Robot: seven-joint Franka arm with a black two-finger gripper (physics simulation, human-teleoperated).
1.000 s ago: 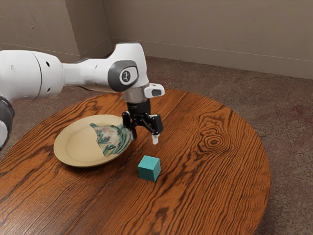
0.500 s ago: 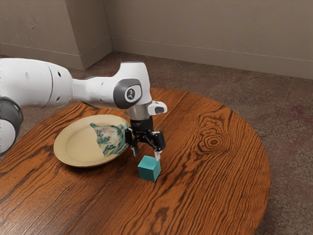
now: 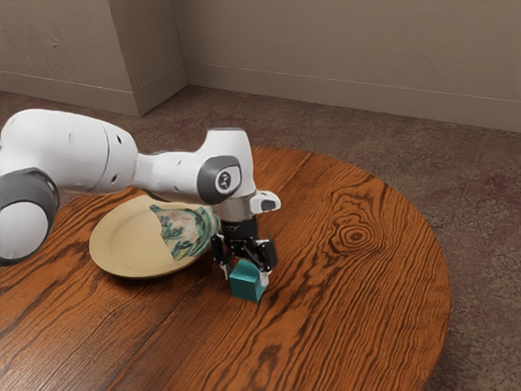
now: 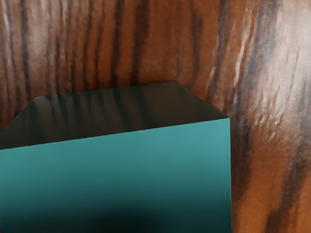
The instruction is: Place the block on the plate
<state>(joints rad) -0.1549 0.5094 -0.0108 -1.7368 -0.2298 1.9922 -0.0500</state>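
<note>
- The teal block point(image 3: 244, 288) sat upright on the wooden table point(image 3: 350, 301), just under the hand and off the plate.
- The gripper point(image 3: 245, 277) stood wide open, its fingers point(image 3: 264, 278) astride the block – whether either one touched it, I could not tell.
- The grasp called for centring on the block and squaring to its flat sides, then closing evenly so it would not twist or skid.
- A straight lift seemed best before any sideways move; a low carry could have clipped the plate's raised rim.
- The plate point(image 3: 130, 236) lay near, toward the exterior view's left – the finger on that side had the tighter room.
- Bare wood spread toward the exterior view's right, the table's edge well apart from the block.
</note>
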